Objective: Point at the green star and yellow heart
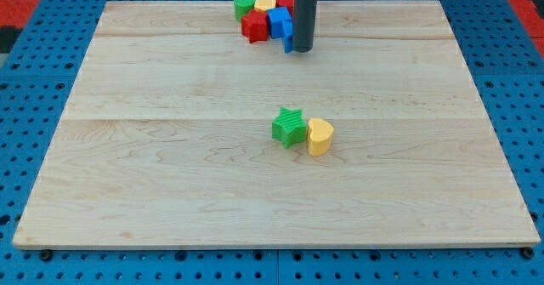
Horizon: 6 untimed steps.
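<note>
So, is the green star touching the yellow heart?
Touching. The camera view shows the green star pressed against the yellow heart, with no wood showing between them.

My rod [304,13] hides part of the blue block [281,25].

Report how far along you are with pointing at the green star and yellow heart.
Done: green star and yellow heart sit touching, mid-board. In hand: my tip is at the view's top, beside the block cluster. Left: travel down to the pair.
</note>
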Available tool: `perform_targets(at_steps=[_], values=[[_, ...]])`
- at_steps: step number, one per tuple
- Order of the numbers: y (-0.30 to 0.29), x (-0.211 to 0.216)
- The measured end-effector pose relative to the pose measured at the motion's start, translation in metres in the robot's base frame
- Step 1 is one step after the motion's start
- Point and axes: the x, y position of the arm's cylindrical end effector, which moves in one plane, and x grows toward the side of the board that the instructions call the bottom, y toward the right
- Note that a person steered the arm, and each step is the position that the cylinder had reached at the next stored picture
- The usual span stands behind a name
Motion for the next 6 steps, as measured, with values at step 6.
perform_targets(at_steps=[6], values=[[-0.083, 0.149]])
